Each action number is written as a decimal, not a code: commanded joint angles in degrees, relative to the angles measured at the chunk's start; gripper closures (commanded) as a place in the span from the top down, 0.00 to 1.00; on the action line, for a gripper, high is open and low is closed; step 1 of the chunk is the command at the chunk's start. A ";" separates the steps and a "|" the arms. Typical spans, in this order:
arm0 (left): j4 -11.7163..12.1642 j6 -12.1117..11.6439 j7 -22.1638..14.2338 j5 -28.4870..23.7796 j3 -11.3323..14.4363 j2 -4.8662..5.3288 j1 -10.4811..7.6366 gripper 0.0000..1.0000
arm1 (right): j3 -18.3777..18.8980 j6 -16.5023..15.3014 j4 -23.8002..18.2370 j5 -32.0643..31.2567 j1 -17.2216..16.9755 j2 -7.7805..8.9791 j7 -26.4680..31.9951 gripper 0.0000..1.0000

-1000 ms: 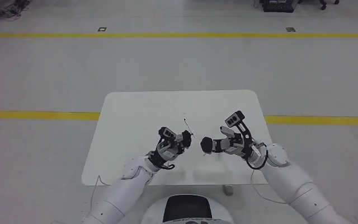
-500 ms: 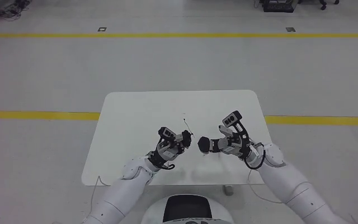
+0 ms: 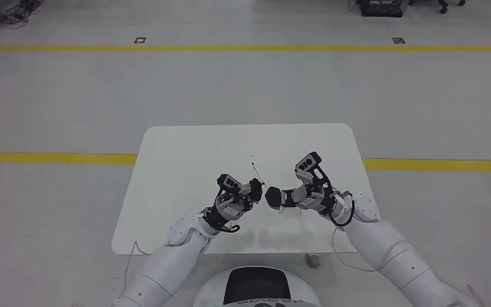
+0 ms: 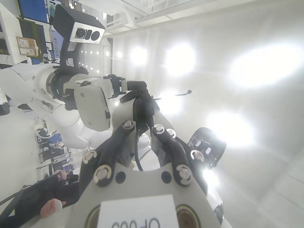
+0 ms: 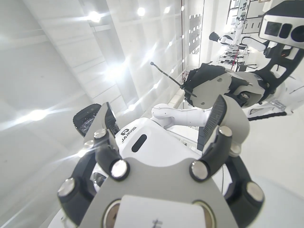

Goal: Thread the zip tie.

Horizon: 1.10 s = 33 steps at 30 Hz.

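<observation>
A thin black zip tie [image 3: 258,174] sticks out of my left gripper [image 3: 255,192], which is shut on it above the front middle of the white table [image 3: 184,161]. In the left wrist view the black fingertips [image 4: 142,110] pinch the tie and its free length [image 4: 177,94] ends in a small head. My right gripper [image 3: 270,198] hangs just right of the left one, fingers open and nothing between them. The right wrist view shows its own open fingers [image 5: 211,117], with the left gripper [image 5: 206,84] and the zip tie [image 5: 166,74] a short way beyond them.
Both arms hover above the bare white tabletop, near its front edge [image 3: 230,252]. Yellow floor lines [image 3: 69,158] run past the table on both sides.
My right gripper has drifted left, closing most of the gap to the left gripper. The left gripper and the zip tie have stayed where they were.
</observation>
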 commanded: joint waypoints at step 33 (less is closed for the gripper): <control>0.00 0.00 0.00 0.00 0.00 0.00 0.00 0.00 | -0.74 2.37 6.42 -2.22 2.84 -4.55 3.02 0.16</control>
